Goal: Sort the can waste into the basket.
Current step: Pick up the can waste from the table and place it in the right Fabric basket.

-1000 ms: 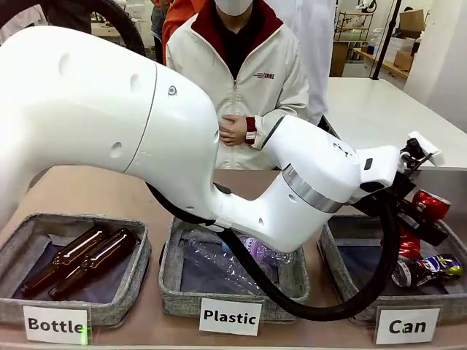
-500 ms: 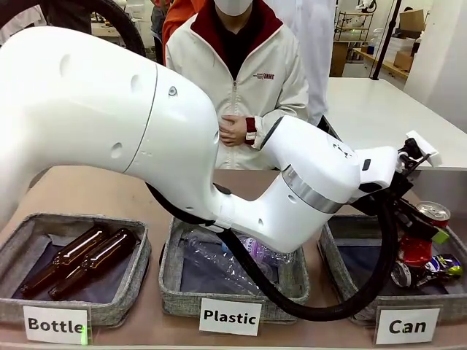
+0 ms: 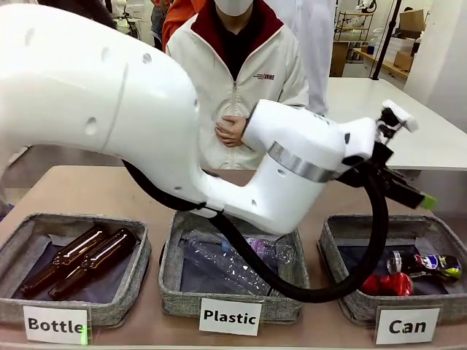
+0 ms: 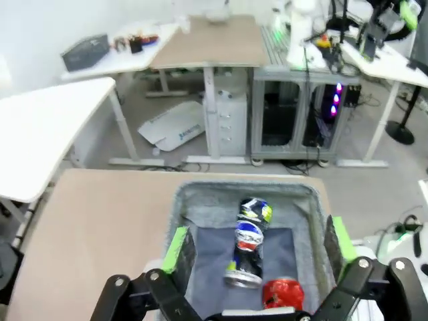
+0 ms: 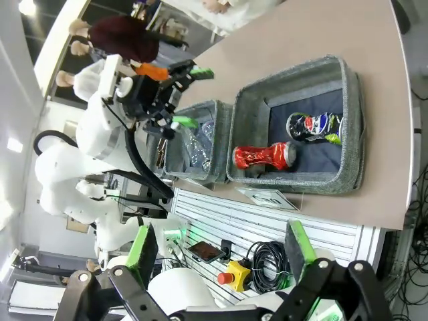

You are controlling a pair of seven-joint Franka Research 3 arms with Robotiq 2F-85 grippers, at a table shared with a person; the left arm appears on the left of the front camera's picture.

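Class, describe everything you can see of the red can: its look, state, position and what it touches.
The red can is a small, crushed metal drink can with a silver top. It lies on its side on the dark lining of the Can basket, near the front wall, beside the dark printed can. Whether the two cans touch cannot be told. No gripper holds it; the open left gripper hangs above.

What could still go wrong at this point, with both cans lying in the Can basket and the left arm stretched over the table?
1. The left gripper hangs open above the Can basket; a low retreat might catch its rim and drag it.
2. The left arm crosses over the Plastic basket, so a careless swing back could knock it.
3. The red can lies close to the basket's front wall, so a jolt might tip it out.
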